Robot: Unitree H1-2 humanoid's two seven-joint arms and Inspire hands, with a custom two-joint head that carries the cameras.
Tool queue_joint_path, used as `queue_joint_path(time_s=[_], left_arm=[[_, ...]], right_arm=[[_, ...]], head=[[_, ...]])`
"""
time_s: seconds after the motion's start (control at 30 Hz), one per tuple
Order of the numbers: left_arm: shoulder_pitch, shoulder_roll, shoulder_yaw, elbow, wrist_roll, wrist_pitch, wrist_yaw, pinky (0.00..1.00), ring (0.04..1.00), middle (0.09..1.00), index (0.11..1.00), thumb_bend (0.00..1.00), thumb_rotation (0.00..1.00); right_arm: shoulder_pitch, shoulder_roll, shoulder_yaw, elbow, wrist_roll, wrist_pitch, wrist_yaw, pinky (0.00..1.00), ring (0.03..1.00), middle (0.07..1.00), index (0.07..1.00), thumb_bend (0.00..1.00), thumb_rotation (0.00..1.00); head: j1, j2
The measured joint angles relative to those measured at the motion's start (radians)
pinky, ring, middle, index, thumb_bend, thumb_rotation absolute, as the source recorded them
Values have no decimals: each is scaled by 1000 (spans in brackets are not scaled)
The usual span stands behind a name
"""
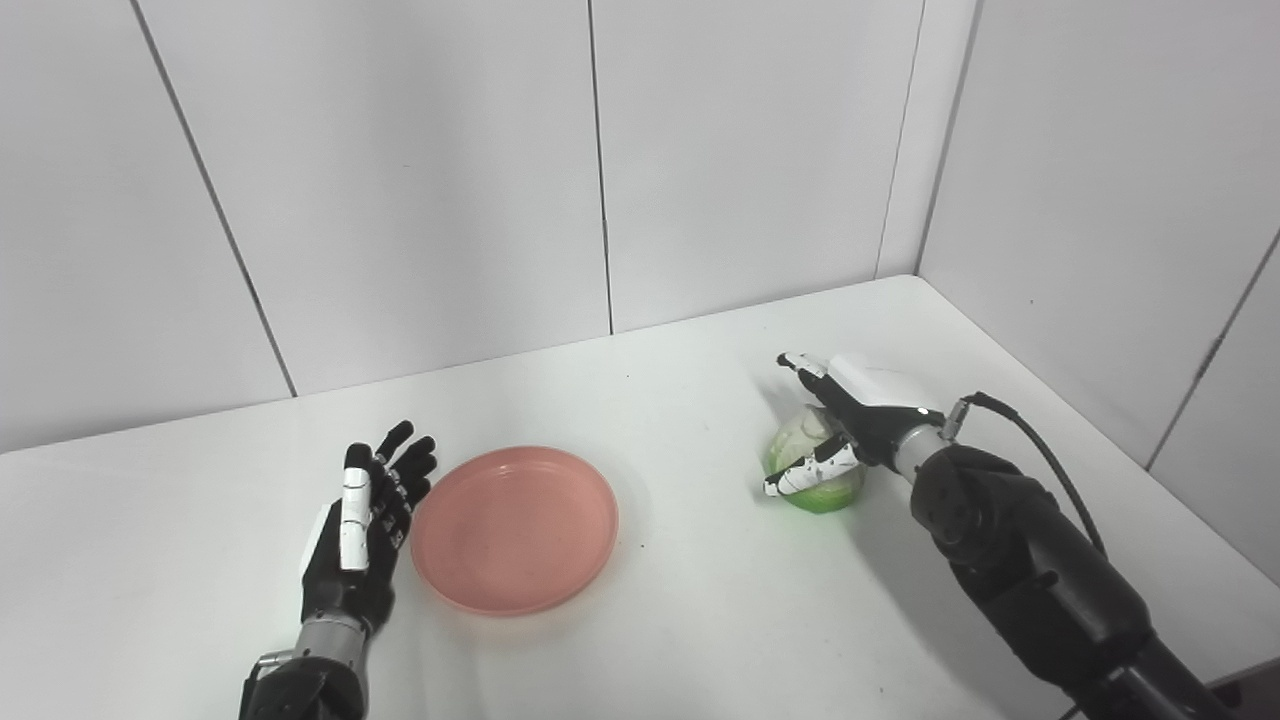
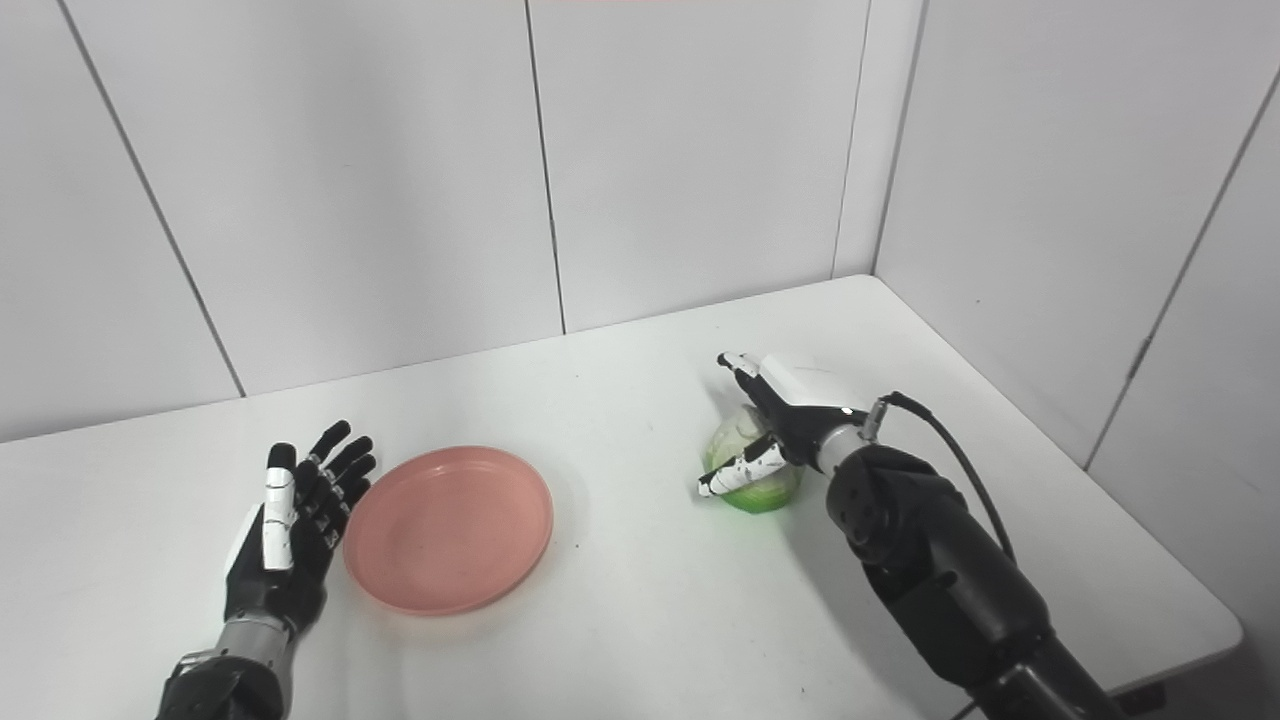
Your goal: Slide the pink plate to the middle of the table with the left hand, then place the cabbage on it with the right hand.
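The pink plate (image 1: 515,530) lies flat on the white table (image 1: 650,620), left of the middle. My left hand (image 1: 365,520) is open, palm toward the plate, right beside its left rim and holding nothing. The cabbage (image 1: 830,495), small, round and pale green, sits on the table at the right. My right hand (image 1: 860,410) is over and around it from the right, fingers spread past its far side and thumb along its near side. The hand is not closed on it, and it covers much of the cabbage.
White wall panels (image 1: 600,180) close the table at the back and on the right. The table's right edge (image 1: 1100,420) runs close behind my right arm. Bare tabletop lies between the plate and the cabbage.
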Motion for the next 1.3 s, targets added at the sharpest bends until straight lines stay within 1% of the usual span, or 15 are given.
queue_joint_path(time_s=[0.13, 0.17, 0.23, 0.4, 0.57, 0.6, 0.63, 0.73, 0.77, 0.8, 0.93, 1.07, 1.17, 1.27, 1.3], left_arm=[[7, -4, 2, -12, -1, 7, 0, 958, 908, 874, 876, 753, 1000], [7, -4, 2, -12, -1, 7, -1, 954, 908, 877, 878, 756, 1000], [8, -4, 2, -13, -1, 8, -2, 949, 906, 876, 876, 766, 1000], [9, -4, 2, -15, -1, 14, -3, 968, 917, 881, 880, 770, 1000], [12, -4, 0, -21, -1, 19, -3, 968, 915, 876, 873, 761, 1000], [12, -4, 0, -21, -1, 19, -3, 955, 910, 874, 874, 756, 997], [12, -4, 1, -21, -1, 19, -3, 956, 908, 873, 874, 757, 997], [15, -8, 1, -26, -1, 19, -2, 961, 908, 873, 875, 761, 999], [15, -8, 1, -27, -1, 19, -2, 960, 910, 876, 878, 762, 1000], [15, -8, 1, -27, -1, 19, -2, 958, 910, 877, 878, 761, 1000], [16, -8, -1, -27, 1, 19, -2, 955, 904, 868, 870, 772, 1000], [17, -8, -3, -30, 3, 19, 5, 955, 905, 869, 872, 767, 1000], [17, -8, -4, -30, 4, 19, 8, 950, 898, 864, 867, 763, 1000], [17, -9, -3, -30, 0, 19, 7, 957, 900, 868, 870, 768, 991], [17, -11, -3, -30, 0, 19, 7, 960, 904, 869, 870, 768, 990]], right_arm=[[12, 13, 0, 16, 15, 0, -20, 855, 950, 954, 918, 1000, 353], [12, 12, 0, 18, 18, -1, -22, 776, 926, 943, 905, 991, 291], [12, 12, 0, 39, 27, -17, -45, 700, 888, 926, 883, 969, 196], [7, 11, 5, 60, 37, -44, -66, 651, 848, 928, 849, 906, 9], [-3, 0, 20, 60, 36, -43, -51, 645, 818, 905, 826, 877, 0], [-3, -1, 21, 59, 36, -43, -51, 544, 694, 828, 771, 810, 0], [-3, -1, 21, 59, 37, -43, -51, 482, 619, 763, 725, 747, 0], [-2, 0, 19, 59, 45, -44, -56, 434, 561, 703, 684, 688, 0], [-2, 0, 17, 59, 48, -46, -65, 392, 466, 576, 595, 585, 0], [0, 3, 12, 60, 52, -49, -81, 369, 432, 531, 563, 550, 0], [7, 30, -10, 73, 57, -71, -187, 363, 429, 524, 478, 515, 0], [19, 71, -32, 82, 78, -102, -268, 383, 440, 528, 464, 514, 0], [22, 94, -41, 82, 96, -121, -306, 302, 414, 520, 483, 513, 0], [22, 123, -50, 65, 98, -138, -353, 262, 443, 501, 475, 516, 0], [21, 133, -48, 59, 96, -142, -365, 246, 445, 494, 478, 516, 0]], head=[[2, 5], [2, 5], [5, 8], [3, 12], [3, 12], [5, 15], [5, 15], [5, 15], [5, 15], [5, 15], [9, 17], [14, 17], [28, 18], [32, 18], [61, 26]])
